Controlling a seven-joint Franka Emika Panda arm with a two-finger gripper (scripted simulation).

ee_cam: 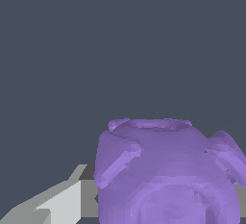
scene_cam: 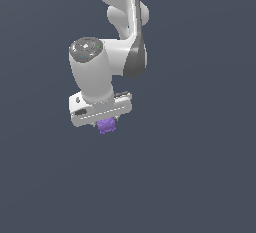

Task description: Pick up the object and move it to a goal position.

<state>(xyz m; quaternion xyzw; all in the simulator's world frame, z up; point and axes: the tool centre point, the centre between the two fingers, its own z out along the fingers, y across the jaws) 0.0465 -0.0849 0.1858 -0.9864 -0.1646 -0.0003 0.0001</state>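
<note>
The object [scene_cam: 106,125] is a small purple lumpy block. It sits directly under the white gripper bar [scene_cam: 100,112] of the arm in the exterior view, against a plain dark grey ground. My gripper [scene_cam: 106,127] is shut on the object; its fingers are mostly hidden behind it there. In the wrist view the object [ee_cam: 163,170] fills the lower right part of the picture, and one light grey finger [ee_cam: 62,201] presses against its side. The other finger is almost wholly hidden by the object.
The white arm links [scene_cam: 120,22] rise above the gripper toward the top of the exterior view. The flat dark grey surface [scene_cam: 200,177] fills the rest of both views.
</note>
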